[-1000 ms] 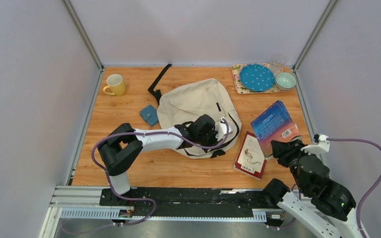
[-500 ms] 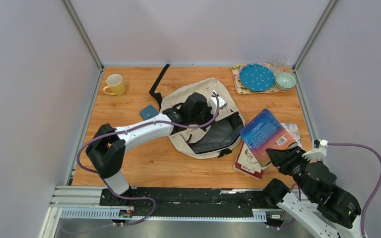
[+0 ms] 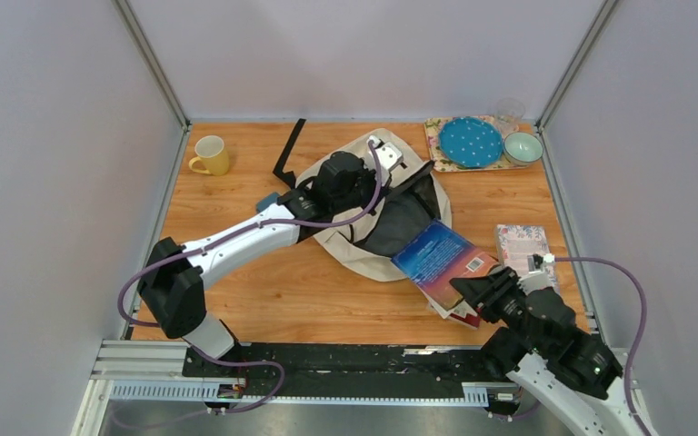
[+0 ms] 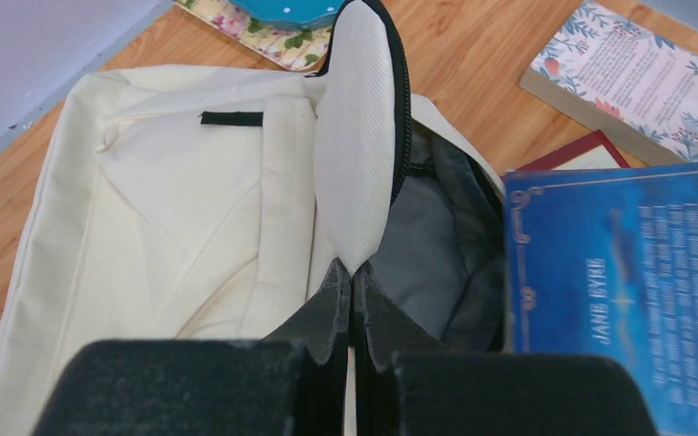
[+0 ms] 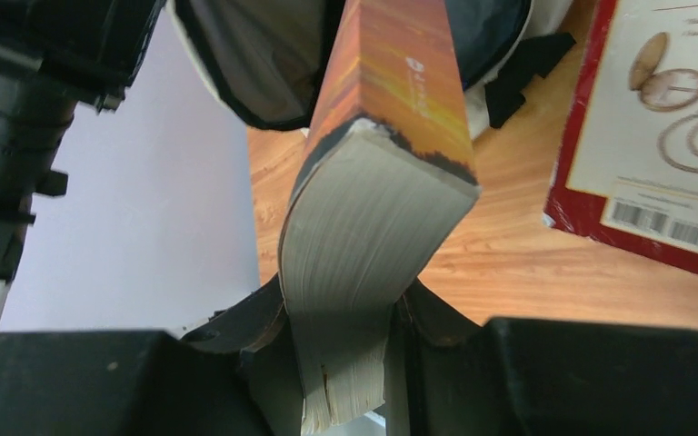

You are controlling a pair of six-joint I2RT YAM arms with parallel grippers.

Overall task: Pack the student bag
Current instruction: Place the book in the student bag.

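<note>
The left gripper (image 4: 353,277) is pinching the lifted flap edge of the student bag (image 4: 173,209), which is lying mid-table with its dark mouth gaping. The right gripper (image 5: 345,313) is clamping a blue book (image 3: 443,259), whose far end is reaching that mouth.

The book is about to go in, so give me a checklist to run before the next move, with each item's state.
1. Left claw shut on the student bag's flap edge: ok.
2. Bag mouth held open, dark lining showing: ok.
3. Right claw clamped on the blue book: ok.
4. Book's leading end inside the mouth: not ok, only at the rim.
5. Room inside the bag: cannot tell, depth hidden.
</note>
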